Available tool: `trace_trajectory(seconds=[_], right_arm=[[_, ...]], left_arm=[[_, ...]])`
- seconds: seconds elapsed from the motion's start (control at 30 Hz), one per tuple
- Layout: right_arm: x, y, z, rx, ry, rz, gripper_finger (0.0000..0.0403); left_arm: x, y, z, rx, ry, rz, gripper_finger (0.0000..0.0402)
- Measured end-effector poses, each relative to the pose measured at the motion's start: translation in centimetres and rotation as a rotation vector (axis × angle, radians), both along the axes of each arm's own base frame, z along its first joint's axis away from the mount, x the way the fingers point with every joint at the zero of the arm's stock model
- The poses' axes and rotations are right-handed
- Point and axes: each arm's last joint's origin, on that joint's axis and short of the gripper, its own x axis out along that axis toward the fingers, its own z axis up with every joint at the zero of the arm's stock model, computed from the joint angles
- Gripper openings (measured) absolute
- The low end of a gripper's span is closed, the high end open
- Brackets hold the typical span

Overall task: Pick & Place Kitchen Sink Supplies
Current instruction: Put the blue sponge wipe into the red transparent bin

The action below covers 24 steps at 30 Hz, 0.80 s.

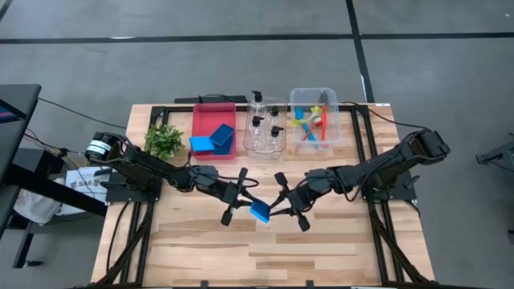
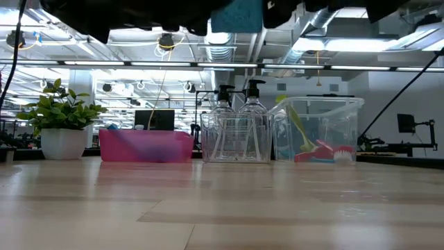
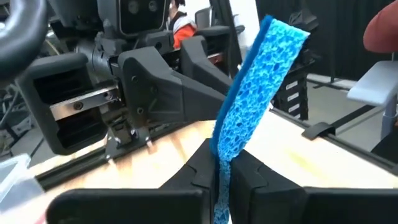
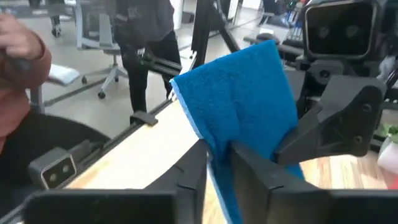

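Both grippers clamp one blue sponge (image 1: 260,211) above mid-table: left gripper (image 1: 241,195) and right gripper (image 1: 287,201) each pinch an edge, a mid-air handover by the look of it. Behind them, more sponges rest in the red tray (image 1: 214,110), pump bottles (image 1: 265,122) stand in a clear bin (image 1: 264,146), and brushes (image 1: 313,122) fill the other bin (image 1: 315,96). Judged progress: late, one sponge unplaced. Low view crops the grip; its destination is unclear.

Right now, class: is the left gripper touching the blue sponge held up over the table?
Touching. The left wrist view shows the left gripper pinching the blue sponge edge-on, with no gap at either finger. The right gripper grips it too.
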Motion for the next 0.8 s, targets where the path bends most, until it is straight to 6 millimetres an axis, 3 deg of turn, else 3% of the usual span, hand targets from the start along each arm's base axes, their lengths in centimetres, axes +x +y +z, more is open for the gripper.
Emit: trace_trajectory(seconds=[0.17, 0.43, 0.57, 0.8], right_arm=[[-0.2, -0.1, -0.6, -0.034, 0.058, -0.004, 0.0120], [-0.5, -0.4, -1.9, -0.100, 0.201, -0.153, 0.0224], [-0.9, -0.8, -3.2, -0.174, 0.314, -0.238, 0.0241], [-1.2, -1.1, -3.7, -0.185, 0.378, -0.329, 0.0228]], left_arm=[[0.0, 0.2, -0.3, 0.011, 0.031, 0.058, 0.0014], [-0.7, 1.0, -0.5, 0.066, 0.144, 0.276, 0.0014], [-1.9, 1.8, 0.9, 0.045, 0.182, 0.462, 0.0016], [-4.5, 3.2, 2.7, 0.014, 0.222, 0.777, 0.0022]])
